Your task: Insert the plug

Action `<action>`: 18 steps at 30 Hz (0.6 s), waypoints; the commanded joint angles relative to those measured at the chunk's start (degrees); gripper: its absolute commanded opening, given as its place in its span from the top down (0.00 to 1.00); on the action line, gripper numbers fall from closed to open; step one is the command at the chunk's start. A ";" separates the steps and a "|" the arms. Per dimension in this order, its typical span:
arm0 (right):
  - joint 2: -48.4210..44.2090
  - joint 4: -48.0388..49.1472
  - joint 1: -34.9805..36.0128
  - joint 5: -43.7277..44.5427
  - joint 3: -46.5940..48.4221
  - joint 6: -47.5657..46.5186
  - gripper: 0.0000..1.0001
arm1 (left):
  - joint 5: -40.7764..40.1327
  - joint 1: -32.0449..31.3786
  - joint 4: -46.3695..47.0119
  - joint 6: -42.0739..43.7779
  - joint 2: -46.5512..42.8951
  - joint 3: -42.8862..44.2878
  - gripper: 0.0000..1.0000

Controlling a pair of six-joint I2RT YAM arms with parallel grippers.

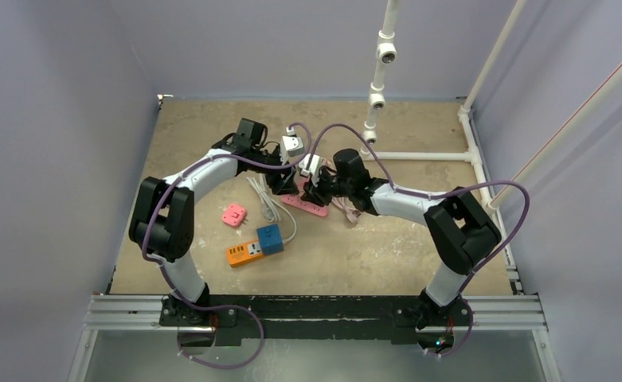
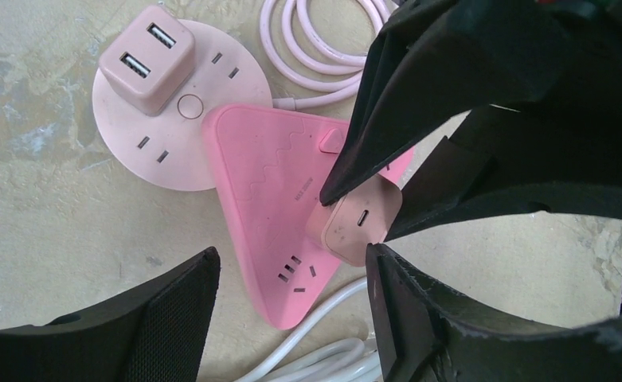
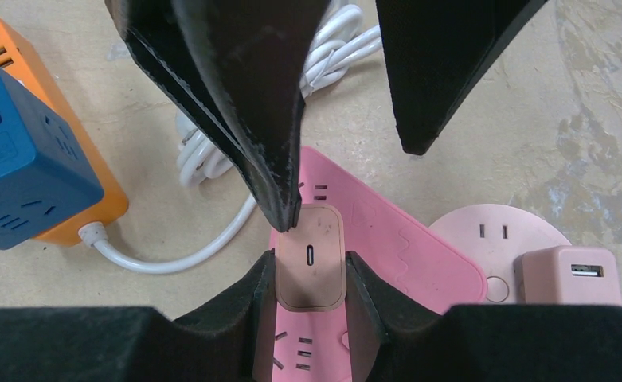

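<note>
A pink triangular power strip [image 2: 267,183] lies flat on the table; it also shows in the right wrist view [image 3: 403,239] and the top view [image 1: 304,205]. My right gripper [image 3: 311,269] is shut on a small pink plug [image 3: 311,256] and holds it over the strip. I cannot tell how deep it sits, or whether it touches the strip at all. The plug [image 2: 355,223] shows in the left wrist view too, pinched between the right gripper's black fingers. My left gripper [image 2: 291,259] is open and empty, its fingers in the air above the strip, right beside the plug. In the top view the two grippers [image 1: 283,185] [image 1: 314,191] meet over the strip.
A round pink socket [image 2: 124,143] carrying a pink USB charger [image 2: 146,57] lies next to the strip. A coiled white cable [image 3: 212,151], a blue cube socket [image 3: 21,159] and an orange strip [image 1: 242,253] lie nearby. A small pink block [image 1: 233,215] sits to the left.
</note>
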 commanded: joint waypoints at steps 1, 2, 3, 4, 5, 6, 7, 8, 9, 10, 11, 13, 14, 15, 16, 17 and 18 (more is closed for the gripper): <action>-1.17 -0.47 1.78 2.38 -0.78 -1.34 1.00 | 1.05 -0.87 1.08 -0.81 0.55 0.77 0.35; -1.45 -0.15 2.18 2.63 -1.04 -1.29 1.00 | 0.98 -0.96 0.91 -0.61 0.55 0.66 0.35; -1.74 -0.02 2.40 2.87 -1.22 -1.23 1.00 | 0.89 -0.97 0.76 -0.57 0.57 0.51 0.36; -1.98 0.08 2.70 3.10 -1.33 -1.21 1.00 | 0.80 -1.04 0.58 -0.42 0.56 0.35 0.36; -2.17 0.22 2.94 3.40 -1.49 -1.16 1.00 | 0.64 -1.05 0.39 -0.36 0.55 0.29 0.36; -2.30 0.37 3.17 3.70 -1.55 -1.02 1.00 | 0.55 -1.06 0.02 -0.04 0.48 0.20 0.37; -2.32 0.37 3.43 3.83 -1.64 -1.03 1.00 | 0.37 -1.06 -0.38 0.37 0.48 0.23 0.37; -2.26 0.43 3.72 4.06 -1.69 -1.03 1.00 | 0.15 -1.06 -0.75 0.65 0.53 0.24 0.38; -2.20 0.37 3.88 4.20 -1.70 -1.03 1.00 | -0.11 -1.06 -1.29 1.10 0.54 0.28 0.38; -2.17 0.37 4.17 4.53 -1.70 -1.11 1.00 | -0.44 -1.06 -1.79 1.71 0.67 0.29 0.39; -2.13 0.32 4.50 4.77 -1.77 -1.24 1.00 | -0.77 -1.06 -2.17 2.06 0.76 0.36 0.40; -2.14 0.29 5.06 5.18 -1.87 -1.34 1.00 | -1.27 -1.06 -3.18 2.92 1.01 0.53 0.42; -2.19 0.34 5.25 5.28 -1.95 -1.40 1.00 | -1.46 -1.06 -3.63 3.26 1.13 0.61 0.42; -2.23 0.36 5.53 5.37 -1.94 -1.46 1.00 | -1.58 -1.06 -3.93 3.63 1.22 0.54 0.44; -2.24 0.34 5.71 5.50 -2.02 -1.52 1.00 | -1.73 -1.06 -4.20 3.93 1.29 0.56 0.45; -2.24 0.29 5.95 5.59 -2.02 -1.66 1.00 | -1.84 -1.06 -4.43 4.11 1.33 0.55 0.47; -2.24 0.20 6.28 5.76 -2.10 -1.84 1.00 | -1.77 -1.06 -4.52 4.33 1.34 0.48 0.49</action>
